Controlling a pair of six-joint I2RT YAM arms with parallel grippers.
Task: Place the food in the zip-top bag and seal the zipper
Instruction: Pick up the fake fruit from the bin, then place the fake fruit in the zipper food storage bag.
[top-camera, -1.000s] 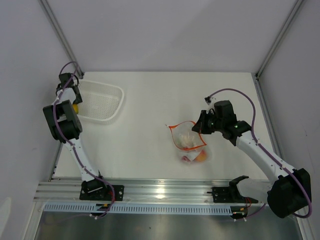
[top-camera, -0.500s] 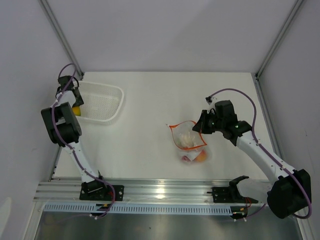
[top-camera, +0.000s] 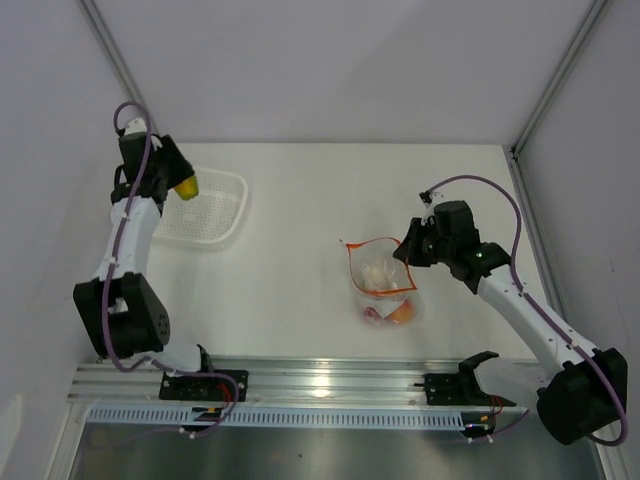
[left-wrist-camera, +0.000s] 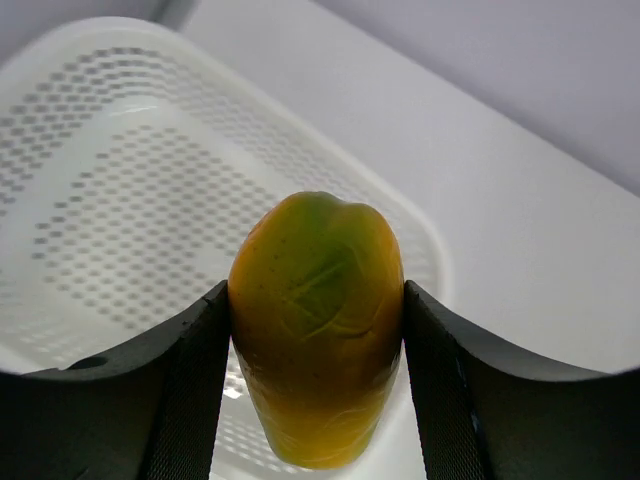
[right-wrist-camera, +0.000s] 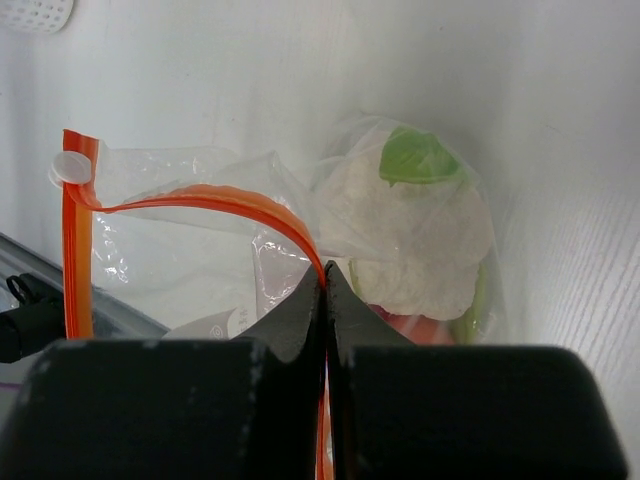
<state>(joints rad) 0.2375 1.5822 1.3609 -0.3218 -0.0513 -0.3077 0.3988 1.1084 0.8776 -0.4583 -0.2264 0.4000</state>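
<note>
My left gripper is shut on a yellow-orange mango, held above the white mesh basket. The clear zip-top bag lies mid-table with its red-orange zipper along the mouth. My right gripper is shut on that zipper strip at the bag's right corner, holding the mouth up. Inside the bag I see a white-and-green vegetable piece and red-orange fruit below it.
The white mesh basket stands at the far left of the table, close to the left wall. A metal rail with both arm bases runs along the near edge.
The left arm has risen out of the basket with the mango in its jaws and swung slightly right. The right gripper has lifted the bag's mouth a little.
</note>
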